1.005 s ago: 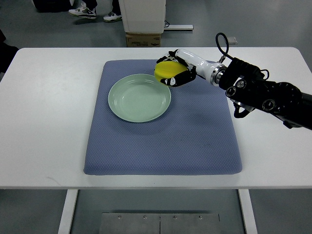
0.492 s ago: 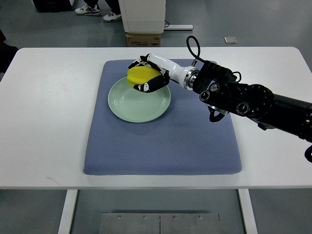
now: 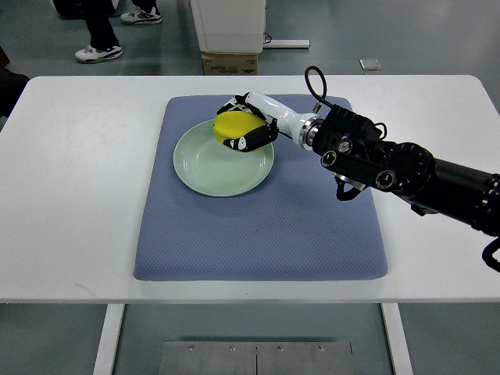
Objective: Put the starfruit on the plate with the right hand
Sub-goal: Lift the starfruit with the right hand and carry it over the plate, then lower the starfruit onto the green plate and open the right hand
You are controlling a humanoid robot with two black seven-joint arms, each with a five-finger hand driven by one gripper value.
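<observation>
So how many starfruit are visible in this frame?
1. The starfruit sits in the right hand, its fingers closed around it, over the far rim of the plate. None seem hidden.

— Where does everything sit?

— A mat (image 3: 258, 226) lies on the counter (image 3: 70, 195), about in its middle. A plate (image 3: 211, 172) rests on the mat, toward its far left part.

— And the starfruit (image 3: 237, 124)?

— Over the plate's far right rim, held in the right hand (image 3: 248, 129), whose fingers wrap around it. The arm (image 3: 391, 164) comes in from the right, crossing the mat's far right corner.

— Anything beyond the counter?

— On the floor behind it a cardboard box (image 3: 229, 62) sits under a cabinet (image 3: 228, 23). Left of those, a person's shoes (image 3: 98, 53) stand on the floor. A small square plate (image 3: 369, 64) lies on the floor to the right.
</observation>
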